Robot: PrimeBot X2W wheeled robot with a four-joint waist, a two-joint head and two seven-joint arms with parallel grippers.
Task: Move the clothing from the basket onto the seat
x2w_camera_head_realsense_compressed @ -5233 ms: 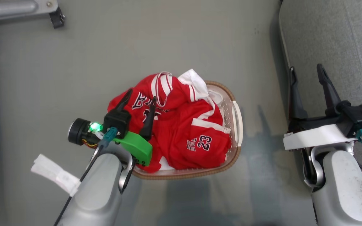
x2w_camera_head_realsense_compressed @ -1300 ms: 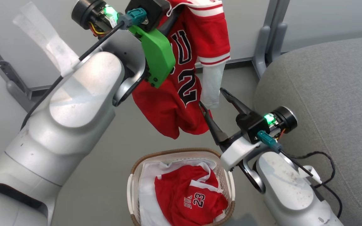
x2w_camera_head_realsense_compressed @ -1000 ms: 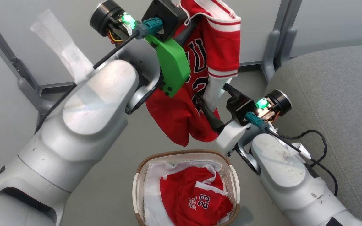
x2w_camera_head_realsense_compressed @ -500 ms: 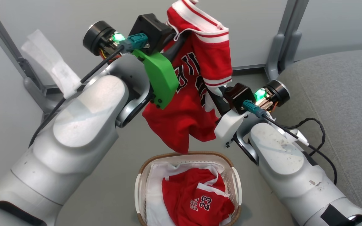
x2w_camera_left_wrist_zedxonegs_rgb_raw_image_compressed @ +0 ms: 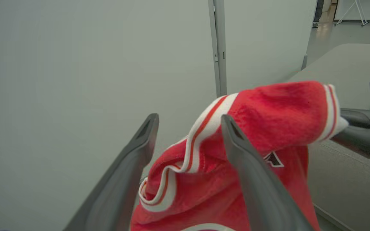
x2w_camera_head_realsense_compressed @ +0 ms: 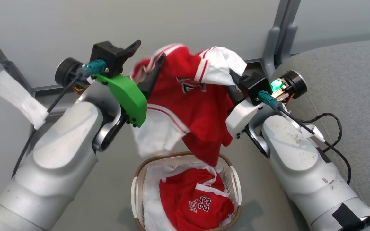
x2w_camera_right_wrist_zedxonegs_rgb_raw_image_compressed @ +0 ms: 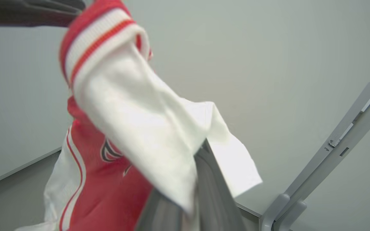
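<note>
Head view: right gripper (x2w_camera_right_wrist_zedxonegs_rgb_raw_image_compressed: 208, 160) clamps the jersey (x2w_camera_head_realsense_compressed: 198, 102) above the basket (x2w_camera_head_realsense_compressed: 159, 158), left gripper (x2w_camera_head_realsense_compressed: 149, 50) spread wide and empty, presumably because the seat (x2w_camera_head_realsense_compressed: 348, 80) lies on the right.

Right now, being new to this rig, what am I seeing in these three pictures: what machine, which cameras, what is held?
A wheeled robot with two arms. One picture looks down from its head; the other two ride on the wrists. The right gripper is shut on the white part of a red jersey, held up above the basket. The left gripper stands open beside the jersey. Red shorts lie in the basket on a white cloth. The grey seat is to the robot's right.
</note>
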